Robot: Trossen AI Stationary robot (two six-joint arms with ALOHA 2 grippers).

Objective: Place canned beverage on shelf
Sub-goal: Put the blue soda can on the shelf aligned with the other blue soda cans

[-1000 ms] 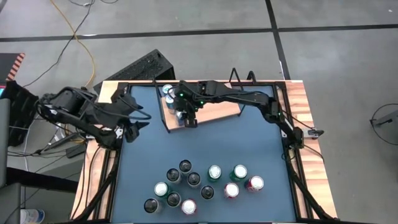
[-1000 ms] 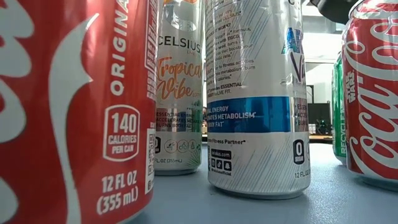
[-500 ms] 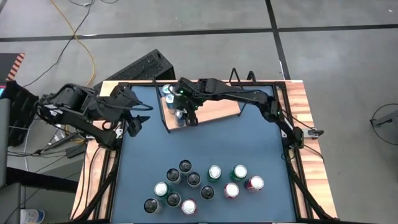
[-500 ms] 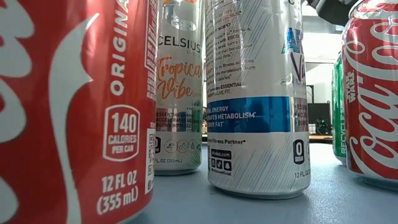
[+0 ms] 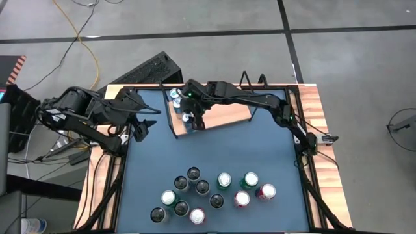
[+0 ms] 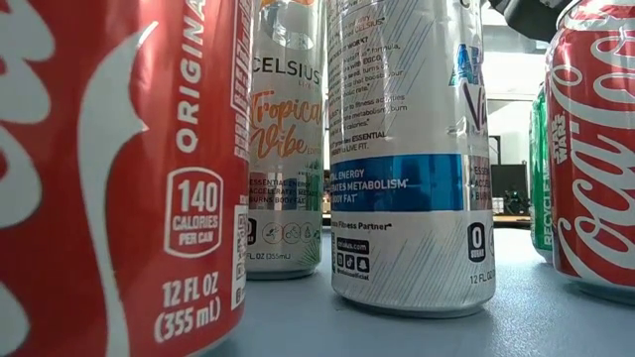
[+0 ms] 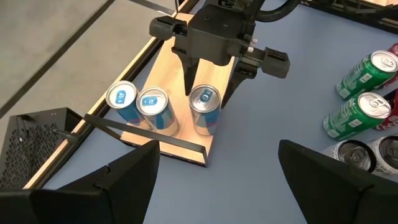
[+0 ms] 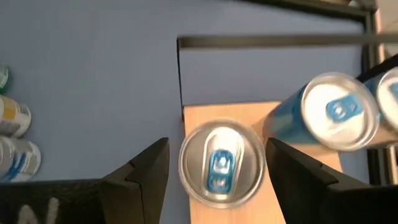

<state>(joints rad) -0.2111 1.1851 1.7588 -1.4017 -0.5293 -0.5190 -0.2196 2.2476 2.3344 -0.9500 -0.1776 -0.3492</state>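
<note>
The right gripper (image 7: 210, 78) straddles a can (image 7: 204, 109) on the shelf (image 7: 176, 140), jaws parted, gripping nothing; the left gripper (image 5: 142, 123) waits open beside the shelf.

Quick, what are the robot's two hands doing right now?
Left gripper: open, holding nothing.
Right gripper: open, fingers either side of the can on the shelf.

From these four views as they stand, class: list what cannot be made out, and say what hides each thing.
- Low view: the shelf and most of both arms are hidden behind a wall of close cans.
- Right wrist view: the side of the can between the right gripper's open jaws is unseen; only its top shows.
- High view: labels of the grouped cans are too small.
- Left wrist view: the shelf's far end is hidden by the right gripper.
</note>
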